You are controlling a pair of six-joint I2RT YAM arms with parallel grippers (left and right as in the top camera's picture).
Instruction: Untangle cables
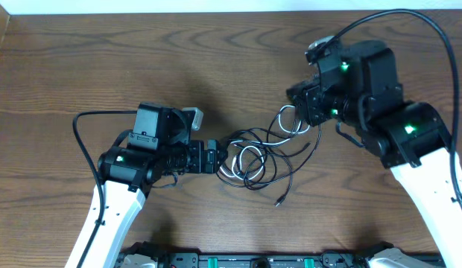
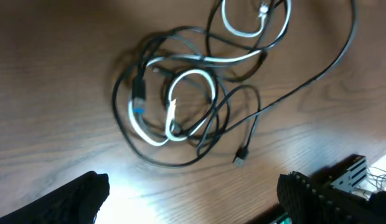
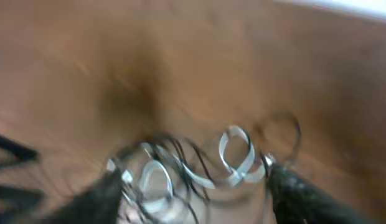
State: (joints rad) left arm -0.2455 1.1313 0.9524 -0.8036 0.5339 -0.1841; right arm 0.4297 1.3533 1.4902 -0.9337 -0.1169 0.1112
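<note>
Cables [image 1: 253,158] lie in one knotted heap in the middle of the table [image 1: 141,59]. The black cords are looped through each other with a whitish strand [image 2: 193,76] woven among them, and a small plug [image 1: 278,201] trails free at 5 o'clock of the heap. The left tool [image 2: 194,180] sits at 9 o'clock of the heap, just beside its nearest loops, with its fingers spread wide and nothing between them. The right tool [image 3: 194,177] is at 1 o'clock, over an outlying whitish loop [image 1: 289,123]. Its wrist view is smeared, but the fingers show apart, and I cannot tell whether one of them touches that loop. Nothing is pinched on either side, so the sorting looks barely begun. The main risk is a grab into the thick of the heap. The strands cross so closely there that a closing tool would likely catch several at once, and a pull would then tighten the knot instead of opening it. If both tools take the same cord, or only one holds while the other drags, the whole bundle may slide across the table as a lump. The free plug could also hook a neighbouring loop as it is drawn through. A thin cord may slip out of a loose pinch.
</note>
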